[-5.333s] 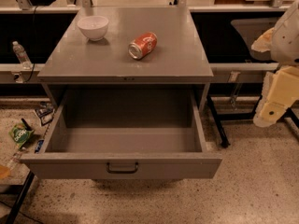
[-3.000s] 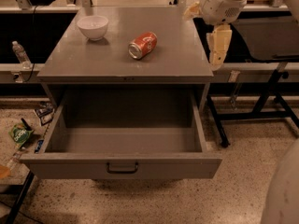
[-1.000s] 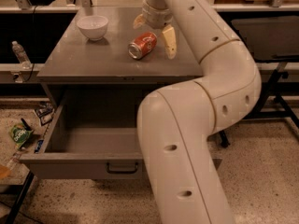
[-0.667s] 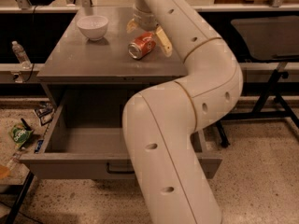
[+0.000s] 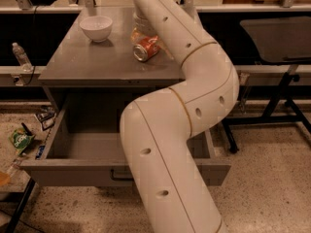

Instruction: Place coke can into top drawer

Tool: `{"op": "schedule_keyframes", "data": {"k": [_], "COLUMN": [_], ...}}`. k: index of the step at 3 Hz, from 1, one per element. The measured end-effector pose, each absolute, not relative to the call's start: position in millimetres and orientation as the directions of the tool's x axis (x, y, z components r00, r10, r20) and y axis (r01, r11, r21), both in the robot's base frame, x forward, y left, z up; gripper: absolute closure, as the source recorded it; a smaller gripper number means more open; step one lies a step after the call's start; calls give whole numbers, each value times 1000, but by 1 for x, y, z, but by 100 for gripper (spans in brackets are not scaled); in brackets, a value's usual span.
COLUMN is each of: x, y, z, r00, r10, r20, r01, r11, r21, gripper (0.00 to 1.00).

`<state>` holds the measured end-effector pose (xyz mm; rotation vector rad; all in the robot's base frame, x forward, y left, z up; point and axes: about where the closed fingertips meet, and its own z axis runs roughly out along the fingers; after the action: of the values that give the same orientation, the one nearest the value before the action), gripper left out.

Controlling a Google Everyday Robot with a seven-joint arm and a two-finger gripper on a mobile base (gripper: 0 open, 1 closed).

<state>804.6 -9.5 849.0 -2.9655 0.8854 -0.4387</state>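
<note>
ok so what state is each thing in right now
coke can: lying on its side on the cabinet top, not in the drawer
top drawer: pulled open, visible part of the inside bare
white bowl: upright, looks empty
claw: down at the coke can, on its far side
bottle: standing upright, off to the left

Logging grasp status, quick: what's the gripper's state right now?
Gripper: mostly open, whether it is closing cannot be told; it is at the coke can on the cabinet top, partly hidden by the arm.
</note>
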Motion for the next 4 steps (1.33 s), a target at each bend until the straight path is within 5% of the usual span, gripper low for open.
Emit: {"op": "schedule_keyframes", "data": {"k": [2,3,4], "x": [799,785,760], "y": [-4,-16,-38], "z": [832,855,896], "r00": [850,845,765], "r10": [-491,-510,-637], "r20": [191,159,92], "r01": [-479,-488,-603], "r11": [-871,-858,-760], "r21": [-111,-159,-244], "gripper": [61,93,100]}}
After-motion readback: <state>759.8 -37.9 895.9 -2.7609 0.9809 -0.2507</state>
